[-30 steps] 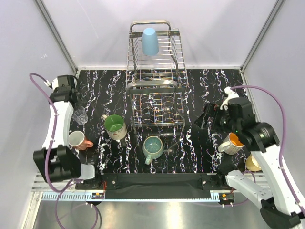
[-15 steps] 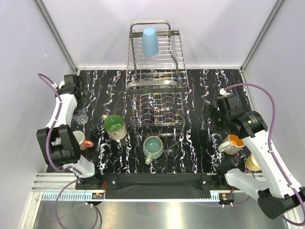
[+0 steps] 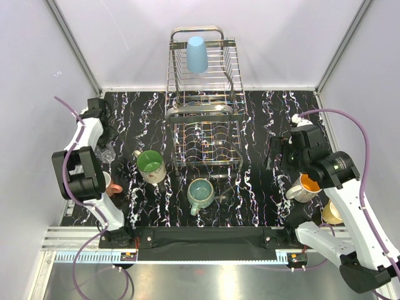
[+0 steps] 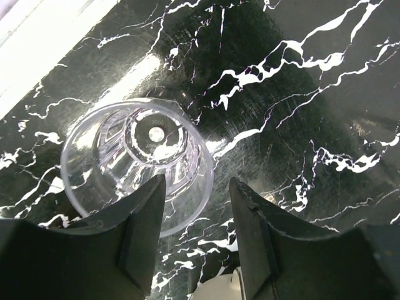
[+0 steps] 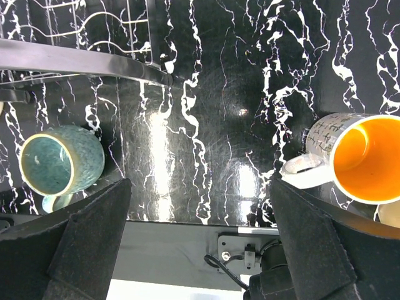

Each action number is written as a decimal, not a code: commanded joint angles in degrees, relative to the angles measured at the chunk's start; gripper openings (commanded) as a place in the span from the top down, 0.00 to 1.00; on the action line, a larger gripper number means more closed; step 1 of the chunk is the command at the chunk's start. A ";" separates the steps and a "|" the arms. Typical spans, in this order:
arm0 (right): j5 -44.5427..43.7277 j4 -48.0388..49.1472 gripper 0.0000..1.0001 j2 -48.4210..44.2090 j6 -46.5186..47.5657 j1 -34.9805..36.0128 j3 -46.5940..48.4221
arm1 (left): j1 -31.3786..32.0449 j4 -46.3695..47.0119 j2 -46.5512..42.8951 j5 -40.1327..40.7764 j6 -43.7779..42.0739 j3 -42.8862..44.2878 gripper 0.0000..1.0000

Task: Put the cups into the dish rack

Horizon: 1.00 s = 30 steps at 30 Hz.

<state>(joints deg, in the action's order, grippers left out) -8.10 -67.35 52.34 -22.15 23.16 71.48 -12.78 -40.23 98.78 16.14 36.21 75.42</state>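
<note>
The cups are mostly spread over the counter (image 3: 250, 125); only the blue tumbler (image 3: 196, 53) is seen in the upper shelf of the dish rack (image 3: 203, 112). The clear glass (image 4: 134, 156) is found at the left edge of the counter, well apart from the rack, with its mouth turned up toward the left wrist camera. The left claw (image 4: 195, 187) is held spread just above it, one finger over the mouth and the other outside the wall, with nothing pinched. The glass is judged to be light, stiff, slippery and breakable. A gentle grip across the rim wall is probably called for, closed slowly so that the glass is not tipped. The right claw (image 5: 200, 187) is held wide apart and empty above bare counter, between the teal mug (image 5: 59, 164) and the orange mug (image 5: 365, 159).
</note>
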 commanded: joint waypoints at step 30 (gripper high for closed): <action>10.36 3.53 0.00 -0.03 2.46 0.22 15.00 | -1.02 21.21 -34.52 -43.06 9.22 -2.98 1.00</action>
<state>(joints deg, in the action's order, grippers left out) -3.73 -68.64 53.56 -20.86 23.16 83.42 -13.74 -31.81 69.52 -10.09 40.91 73.45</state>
